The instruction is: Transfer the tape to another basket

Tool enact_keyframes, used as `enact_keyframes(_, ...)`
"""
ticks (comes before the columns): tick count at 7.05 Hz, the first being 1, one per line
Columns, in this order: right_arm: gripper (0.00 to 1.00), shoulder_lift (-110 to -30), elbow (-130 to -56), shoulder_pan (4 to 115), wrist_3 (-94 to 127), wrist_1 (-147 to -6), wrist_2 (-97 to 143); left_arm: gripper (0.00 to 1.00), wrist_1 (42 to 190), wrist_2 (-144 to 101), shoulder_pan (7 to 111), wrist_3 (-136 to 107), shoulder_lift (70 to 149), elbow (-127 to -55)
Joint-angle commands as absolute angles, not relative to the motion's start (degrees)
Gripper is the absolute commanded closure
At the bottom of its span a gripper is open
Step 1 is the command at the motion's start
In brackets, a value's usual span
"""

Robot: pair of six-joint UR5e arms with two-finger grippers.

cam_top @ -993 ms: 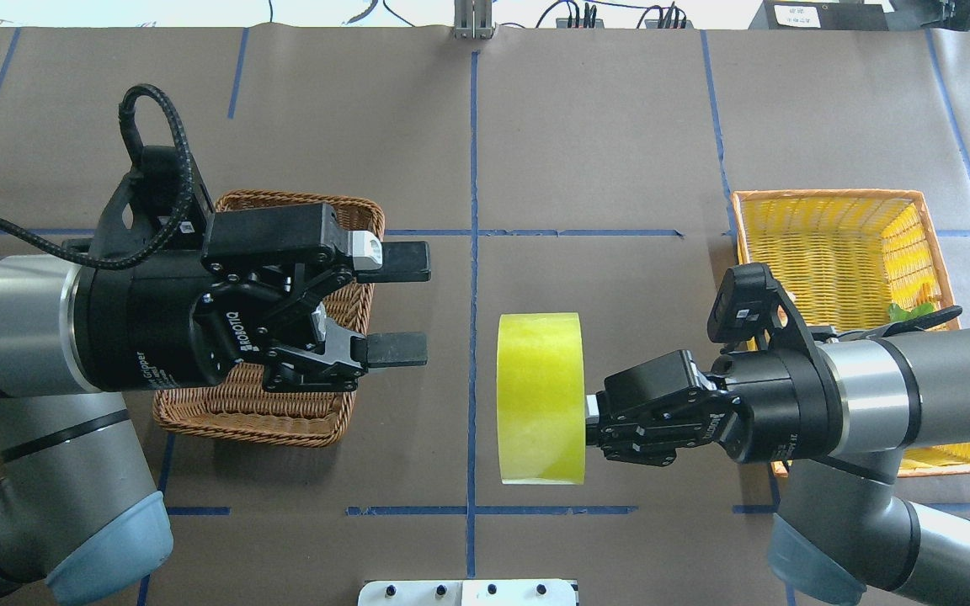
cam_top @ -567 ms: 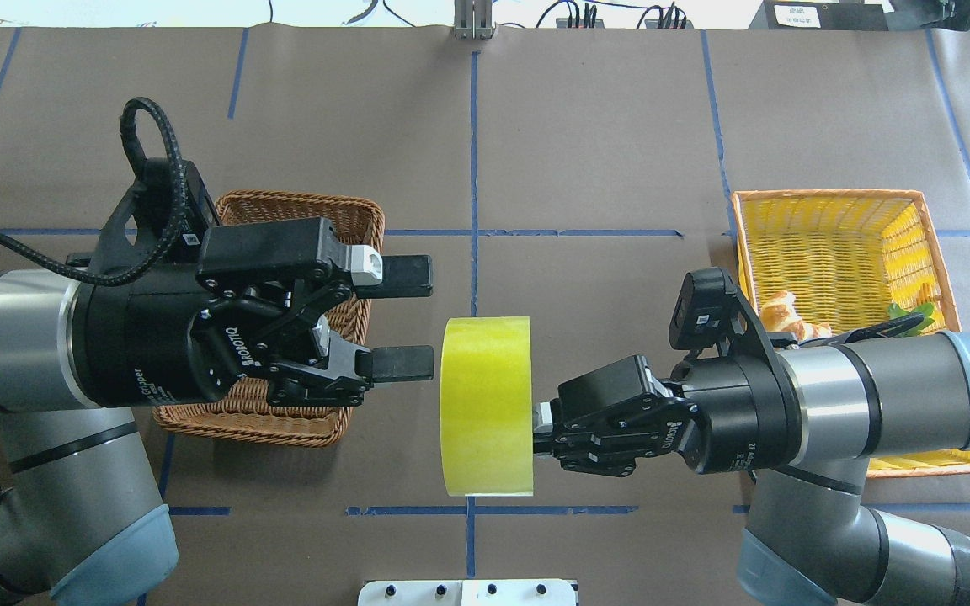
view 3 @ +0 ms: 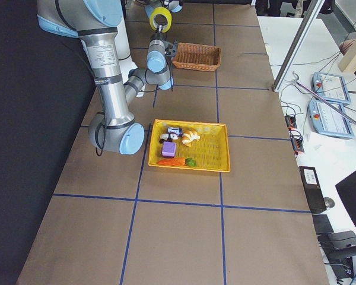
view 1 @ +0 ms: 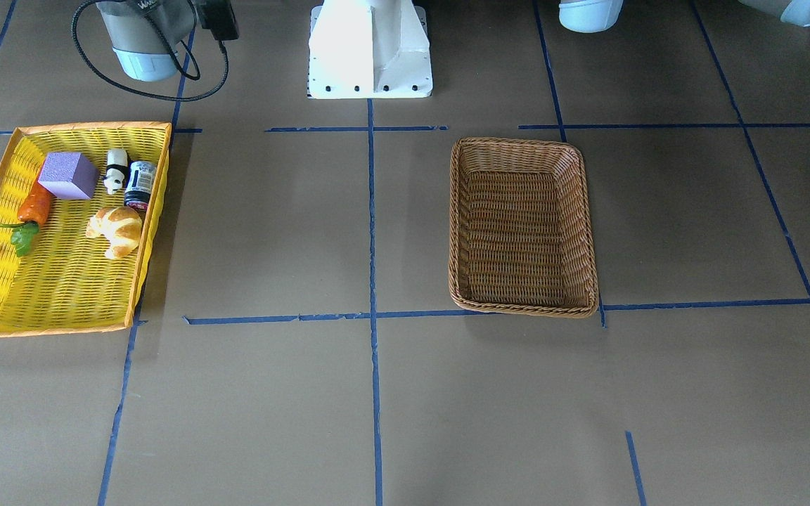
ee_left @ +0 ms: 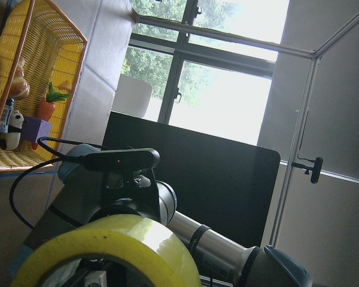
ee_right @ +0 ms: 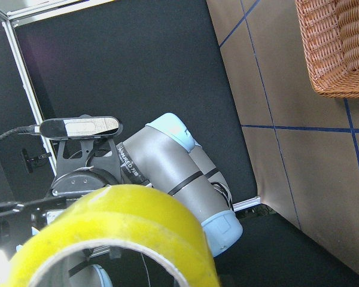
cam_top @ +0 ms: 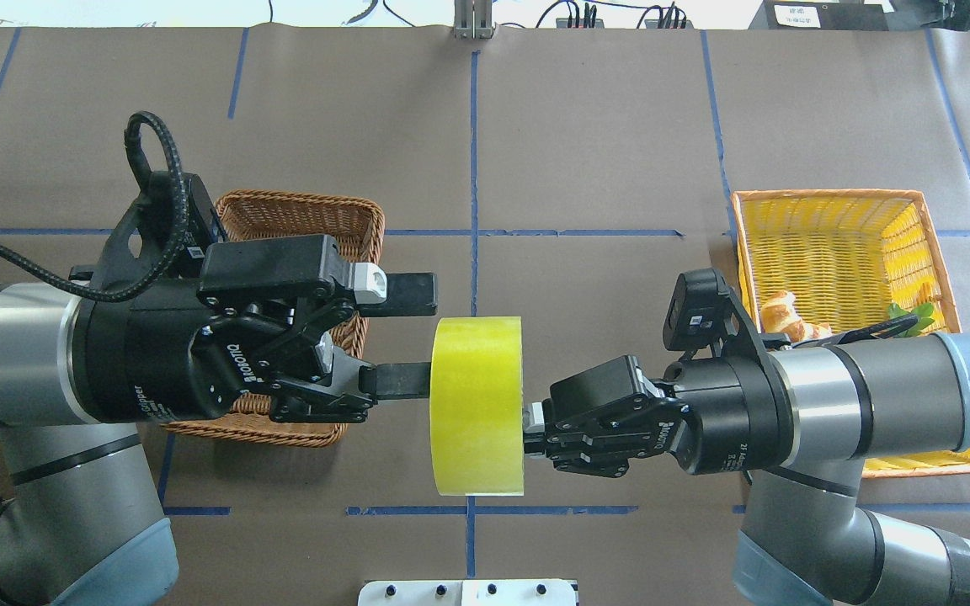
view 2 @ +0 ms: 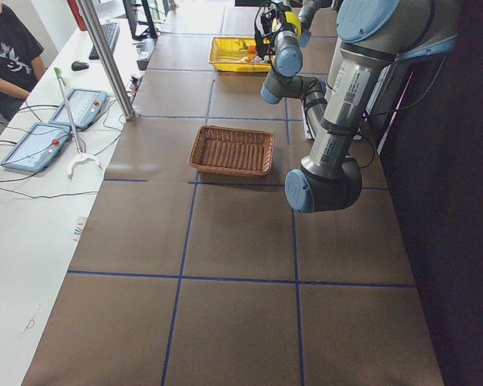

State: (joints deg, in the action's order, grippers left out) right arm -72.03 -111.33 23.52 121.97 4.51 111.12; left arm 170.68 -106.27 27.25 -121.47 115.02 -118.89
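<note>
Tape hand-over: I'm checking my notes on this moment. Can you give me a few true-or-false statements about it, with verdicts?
1. The right gripper holds the tape in the air. True.
2. The left gripper is shut. False: it is open, its fingers spread wide at the tape's other side.
3. The brown basket has nothing in it. True.
4. The yellow basket has nothing in it. False: it holds a croissant, a carrot, a purple block and some small items.
</note>
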Motion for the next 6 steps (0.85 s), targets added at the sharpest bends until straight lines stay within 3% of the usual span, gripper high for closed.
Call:
enact_keyframes(1,0.96,-71.9,-111.27,23.38,121.82,3.44,110.66,0.0,170.68,-106.26,26.37,-121.46,115.05,-118.92)
enact_keyframes(4,0.96,-70.05,-111.27,22.94,121.82,1.41,109.86,0.03,170.86,-106.26,26.37,-121.46,115.05,-118.92)
enact_keyframes(5,0.95,-70.05,-111.27,22.94,121.82,1.41,109.86,0.3,170.86,-106.26,26.28,-121.46,115.05,-118.92)
enact_keyframes(6,0.81,-70.14,-111.27,23.03,121.47,1.41,109.78,0.93,170.86,-106.26,26.28,-121.46,115.05,-118.92)
